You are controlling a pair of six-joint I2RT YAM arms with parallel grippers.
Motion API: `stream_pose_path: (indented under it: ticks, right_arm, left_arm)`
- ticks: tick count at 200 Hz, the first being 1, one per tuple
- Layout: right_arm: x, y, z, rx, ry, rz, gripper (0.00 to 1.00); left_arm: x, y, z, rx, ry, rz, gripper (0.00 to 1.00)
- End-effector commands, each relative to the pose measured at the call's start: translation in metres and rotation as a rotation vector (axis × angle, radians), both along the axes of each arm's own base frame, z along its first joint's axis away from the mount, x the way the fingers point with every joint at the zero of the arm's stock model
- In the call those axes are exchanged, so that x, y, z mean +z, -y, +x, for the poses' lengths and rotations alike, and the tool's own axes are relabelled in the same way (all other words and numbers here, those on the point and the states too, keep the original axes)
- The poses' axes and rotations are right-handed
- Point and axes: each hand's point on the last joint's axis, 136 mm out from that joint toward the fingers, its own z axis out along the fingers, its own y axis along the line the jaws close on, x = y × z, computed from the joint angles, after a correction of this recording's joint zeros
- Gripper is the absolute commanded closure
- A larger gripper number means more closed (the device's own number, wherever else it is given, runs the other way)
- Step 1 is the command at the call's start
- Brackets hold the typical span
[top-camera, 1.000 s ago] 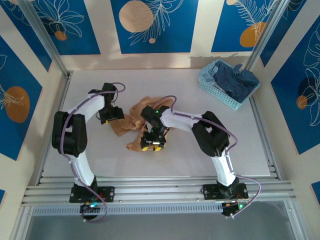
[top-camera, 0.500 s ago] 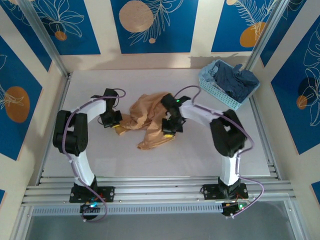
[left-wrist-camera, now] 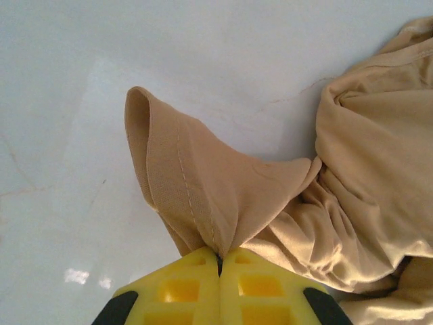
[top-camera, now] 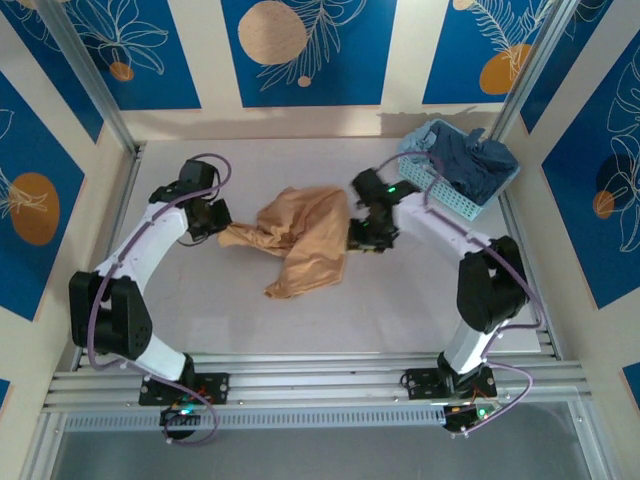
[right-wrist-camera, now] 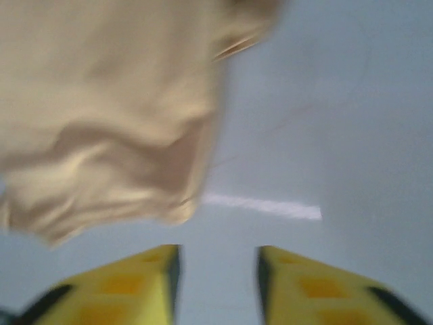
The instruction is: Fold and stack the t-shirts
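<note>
Both arms have swung apart since a second ago; the cloth is dragged out wider and the right grip has let go. Left pincer (left-wrist-camera: 218, 256): yellow fingers pressed together on the sleeve hem (left-wrist-camera: 177, 183) of the tan t-shirt (top-camera: 300, 235), cloth bunched into the pinch. Right pincer (right-wrist-camera: 218, 254): fingers parted, nothing between them, bare table (top-camera: 420, 290) beneath, shirt edge just beyond the tips. Tan t-shirt lies well left of the basket (top-camera: 430, 185), half spread and creased. Left pincer sits at its end farthest from the basket, right pincer between shirt and basket. Dark blue t-shirt (top-camera: 468, 165) is heaped inside the basket. Judgement: early stage. Flattening is under way, no fold made, no stack begun, second shirt not yet out. Plain tan face up; no brand, label or writing legible anywhere.
</note>
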Motion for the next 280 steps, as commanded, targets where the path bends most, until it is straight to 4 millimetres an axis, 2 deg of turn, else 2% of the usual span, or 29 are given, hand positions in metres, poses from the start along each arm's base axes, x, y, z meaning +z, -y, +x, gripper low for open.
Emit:
stream_pose_path:
  ticks: [1,9,29,38,67,84,100,113,123,134,142,183,208,223,240,280]
  right_arm:
    - [0.001,-0.073,-0.04,0.238,-0.019,0.074,0.38]
    - [-0.007,-0.094,-0.053,0.3,-0.045,0.063,0.31]
    - [-0.032,-0.134,-0.073,0.406,-0.078,0.001,0.28]
    - [-0.04,-0.147,-0.076,0.435,-0.078,-0.007,0.28]
    - [-0.062,-0.172,-0.074,0.462,-0.079,-0.046,0.26]
    - [-0.079,-0.177,-0.068,0.45,-0.084,-0.085,0.29]
    - [-0.095,-0.173,-0.06,0.428,-0.086,-0.141,0.4]
    - [-0.101,-0.163,-0.053,0.395,-0.08,-0.179,0.68]
    - [-0.099,-0.153,-0.046,0.361,-0.071,-0.193,0.84]
    - [-0.091,-0.142,-0.038,0.322,-0.052,-0.178,0.96]
    - [-0.084,-0.136,-0.034,0.303,-0.038,-0.163,1.0]
    - [-0.026,-0.095,-0.008,0.196,0.07,-0.091,1.0]
    - [-0.001,-0.055,0.003,0.115,0.097,-0.069,1.0]
    - [0.017,-0.028,0.011,0.047,0.119,-0.046,1.0]
    - [0.048,0.003,0.024,-0.04,0.172,-0.005,1.0]
    - [0.131,0.068,0.079,-0.242,0.332,0.094,1.0]
  left_arm:
    - [0.045,-0.007,-0.003,0.028,0.105,0.013,1.0]
    - [0.052,-0.005,-0.001,0.016,0.118,0.003,1.0]
    - [0.053,0.0,0.0,0.011,0.11,-0.024,1.0]
    - [0.051,0.001,0.0,0.019,0.109,-0.032,1.0]
    - [0.052,-0.004,-0.004,0.036,0.114,-0.017,1.0]
    - [0.053,-0.007,-0.006,0.039,0.109,-0.002,1.0]
    - [0.051,-0.008,-0.008,0.049,0.107,0.0,1.0]
    - [0.049,-0.009,-0.009,0.057,0.104,0.001,1.0]
    - [0.049,-0.01,-0.01,0.06,0.104,0.007,1.0]
    - [0.049,-0.012,-0.01,0.059,0.107,0.013,1.0]
    - [0.05,-0.012,-0.011,0.06,0.108,0.017,1.0]
    - [0.051,-0.014,-0.007,0.08,0.124,0.023,1.0]
    - [0.058,-0.016,0.0,0.092,0.144,0.034,1.0]
    - [0.067,-0.016,0.01,0.092,0.169,0.038,1.0]
    - [0.082,-0.015,0.023,0.088,0.203,0.046,1.0]
    - [0.133,-0.016,0.062,0.09,0.312,0.068,1.0]
